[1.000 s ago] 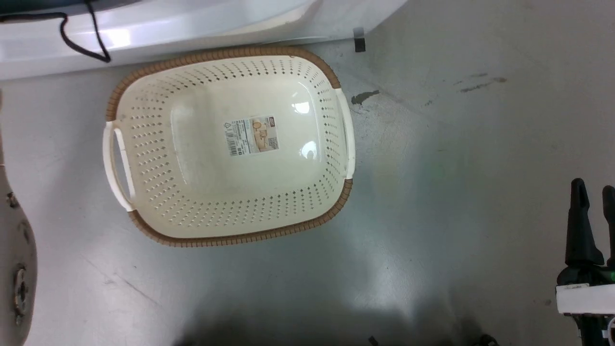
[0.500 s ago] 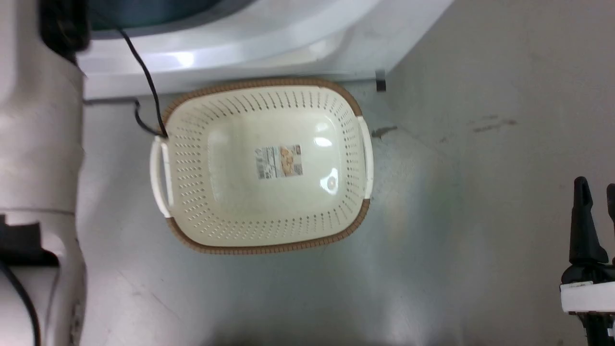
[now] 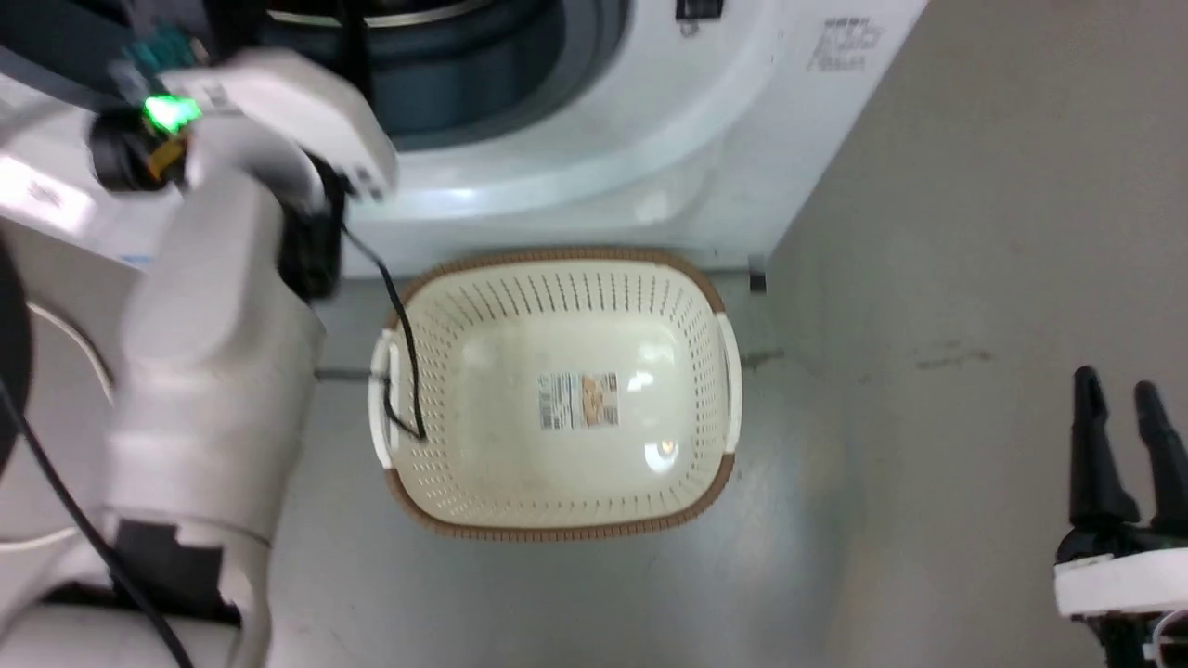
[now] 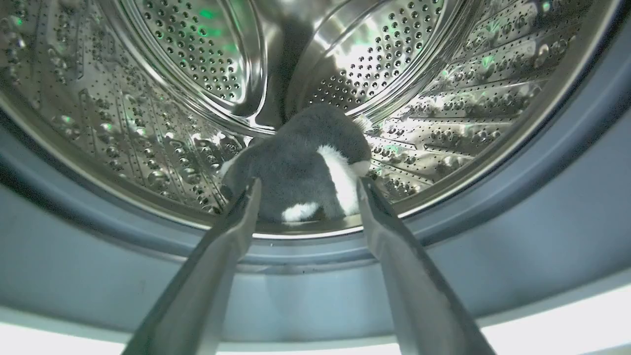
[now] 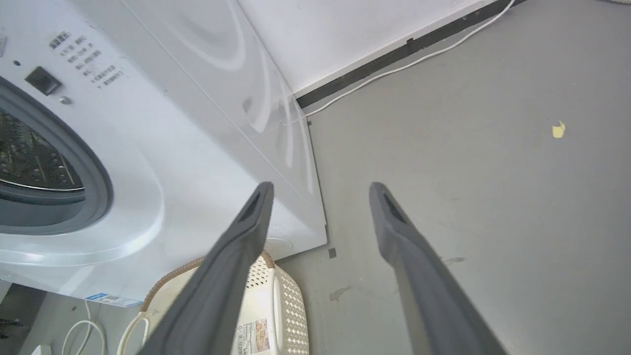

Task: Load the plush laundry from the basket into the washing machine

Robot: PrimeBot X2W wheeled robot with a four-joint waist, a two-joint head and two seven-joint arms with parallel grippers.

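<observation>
Left wrist view: your left gripper (image 4: 308, 181) is wide open and empty, and the plush laundry (image 4: 296, 167) sits mid-frame right at the front lip of the drum (image 4: 148, 123), so a finger could snag it and drag it out.

Grey floor (image 5: 493, 172), white wall (image 5: 345, 29), white cable (image 5: 374, 80) alongside.

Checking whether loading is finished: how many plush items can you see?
1. The plush laundry lies in the washing machine drum, near its front lip; the basket holds none. Another could hide behind it.
</observation>
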